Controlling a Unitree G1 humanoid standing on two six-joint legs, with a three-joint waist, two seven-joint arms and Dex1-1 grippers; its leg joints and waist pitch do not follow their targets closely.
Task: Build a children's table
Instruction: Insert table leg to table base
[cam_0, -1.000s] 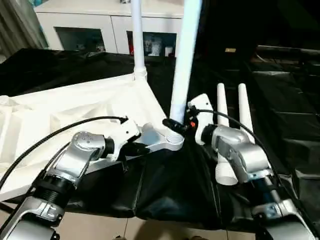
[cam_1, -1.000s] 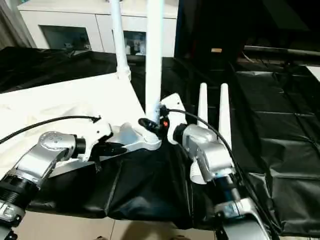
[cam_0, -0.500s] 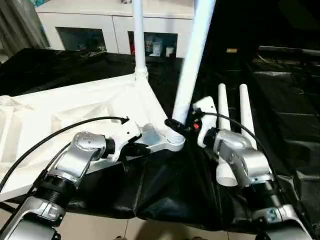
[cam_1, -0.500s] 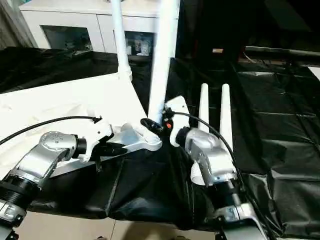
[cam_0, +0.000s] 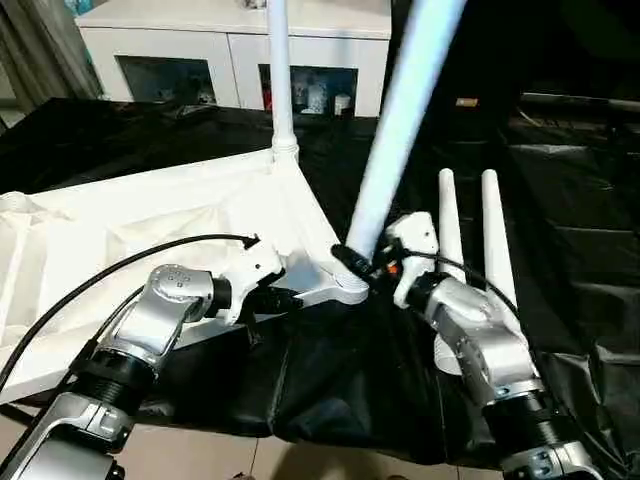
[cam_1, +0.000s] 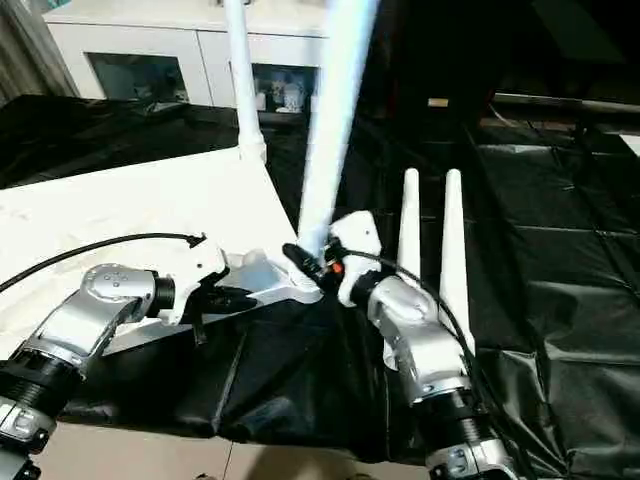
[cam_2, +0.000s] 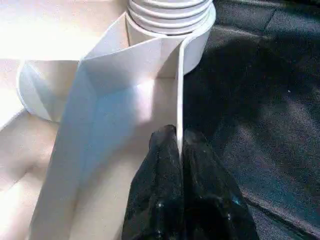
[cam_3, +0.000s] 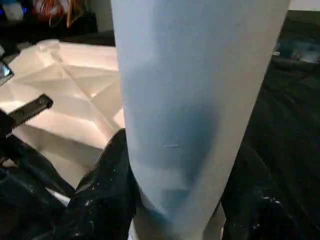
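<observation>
Left end effector (cam_2: 179, 150) pinches tabletop (cam_0: 150, 225) rim at centre frame; right end effector (cam_0: 362, 265) grips tilted leg (cam_0: 400, 120) above corner socket (cam_0: 345, 290).

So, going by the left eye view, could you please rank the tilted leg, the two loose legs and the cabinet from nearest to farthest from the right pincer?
1. Tilted leg: gripped in the right pincer, at the tabletop's near corner.
2. Two loose legs: lying just to its right on the black sheet.
3. Cabinet: far behind, against the back.

Held leg (cam_0: 400, 120) top cut off by frame edge, its foot hidden behind right claw (cam_0: 362, 262)
</observation>
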